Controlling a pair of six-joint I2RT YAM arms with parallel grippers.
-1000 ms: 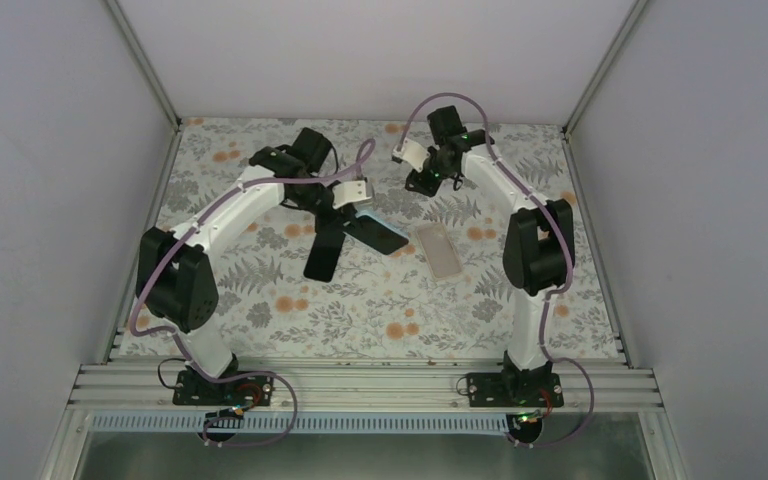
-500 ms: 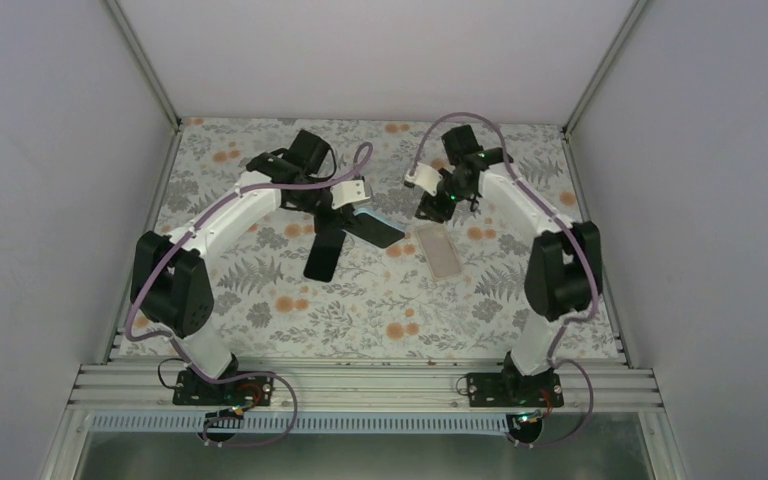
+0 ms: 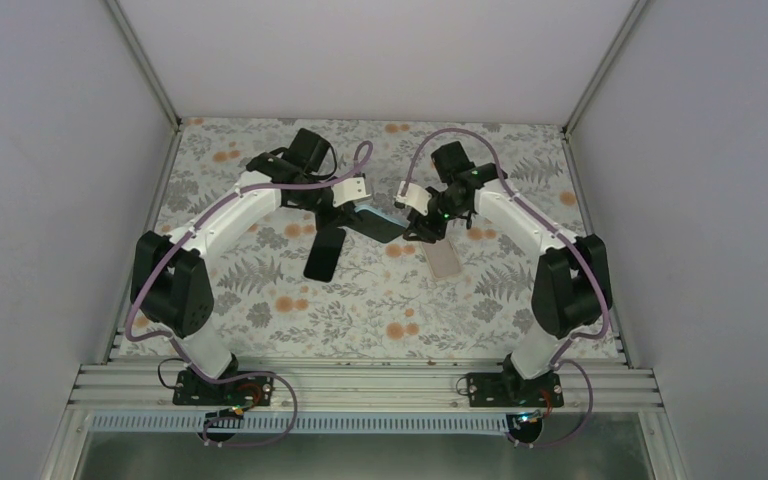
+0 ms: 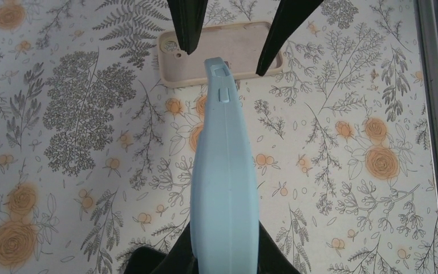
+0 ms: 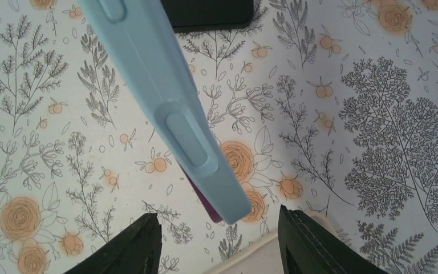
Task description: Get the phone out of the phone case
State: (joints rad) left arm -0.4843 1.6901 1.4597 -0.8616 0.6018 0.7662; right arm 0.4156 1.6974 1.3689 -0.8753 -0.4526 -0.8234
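My left gripper [image 3: 345, 212] is shut on a phone in a light blue case [image 3: 377, 226] and holds it above the table. In the left wrist view the case [image 4: 225, 182] stands edge-on between my fingers [image 4: 174, 260]. In the right wrist view the case [image 5: 165, 108] slants across, with a purple phone edge [image 5: 205, 201] showing beneath its free end. My right gripper [image 3: 419, 228] is open, with its fingers [image 5: 131, 245] either side of and just short of that free end; it touches nothing.
A beige empty case [image 3: 444, 258] lies on the floral table under the right gripper and also shows in the left wrist view [image 4: 219, 77]. A black phone-shaped slab [image 3: 323, 254] lies left of centre. Enclosure walls [image 3: 80, 200] stand on both sides.
My right arm has swung toward the front from the back of the table to the free end of the blue-cased phone. My left gripper has kept its hold and barely moved.
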